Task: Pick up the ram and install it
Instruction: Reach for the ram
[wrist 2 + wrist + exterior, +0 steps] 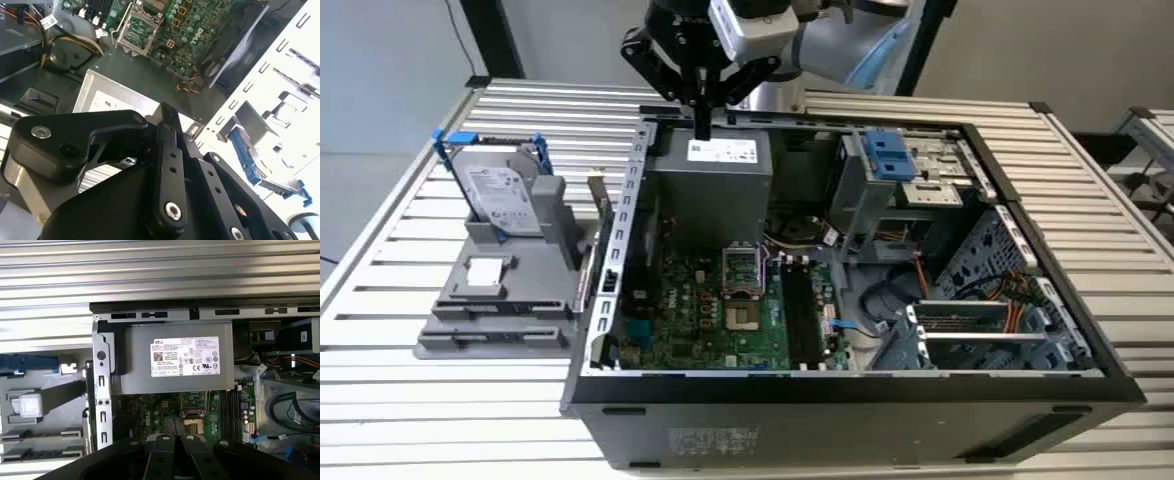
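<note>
A thin strip that looks like the ram [598,200] stands on edge in the grey fixture [494,300], between the hard drive and the case's side wall. My gripper [703,128] hangs above the back of the open computer case [854,385], over the grey power supply [714,175], toward the exterior view's right of the ram. Its black fingers are shut together with nothing between them, as both wrist views show [177,439] [167,114]. The long black memory slots [801,310] [230,410] lie on the green motherboard [694,300] inside the case.
A silver hard drive in a blue frame [500,190] stands upright on the grey fixture. Inside the case are a drive cage with a blue latch [887,160], loose cables [907,290] and the processor socket [740,270]. A slatted metal table [400,260] carries everything.
</note>
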`<state>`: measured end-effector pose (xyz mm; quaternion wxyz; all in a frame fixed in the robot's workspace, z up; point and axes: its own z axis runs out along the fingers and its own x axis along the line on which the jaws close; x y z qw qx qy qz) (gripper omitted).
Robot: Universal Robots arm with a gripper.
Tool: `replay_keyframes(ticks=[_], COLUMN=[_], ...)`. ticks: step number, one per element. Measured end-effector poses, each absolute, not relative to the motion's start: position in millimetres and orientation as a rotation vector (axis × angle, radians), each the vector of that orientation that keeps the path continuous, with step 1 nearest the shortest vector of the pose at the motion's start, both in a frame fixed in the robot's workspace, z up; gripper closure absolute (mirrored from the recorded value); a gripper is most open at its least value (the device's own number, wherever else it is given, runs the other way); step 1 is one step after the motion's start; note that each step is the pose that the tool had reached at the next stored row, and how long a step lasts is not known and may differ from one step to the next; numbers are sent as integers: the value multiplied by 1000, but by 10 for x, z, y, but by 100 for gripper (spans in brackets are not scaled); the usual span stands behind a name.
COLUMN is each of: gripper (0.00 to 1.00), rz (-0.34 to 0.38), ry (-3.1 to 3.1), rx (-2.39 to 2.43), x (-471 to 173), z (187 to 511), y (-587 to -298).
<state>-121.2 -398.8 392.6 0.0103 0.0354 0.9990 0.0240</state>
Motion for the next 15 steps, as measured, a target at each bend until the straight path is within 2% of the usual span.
replay_keyframes(ticks=[15], gripper=[100], rz=[75], ry=[3118], rx=[110], x=[-1223], z=[3927], y=[-3990])
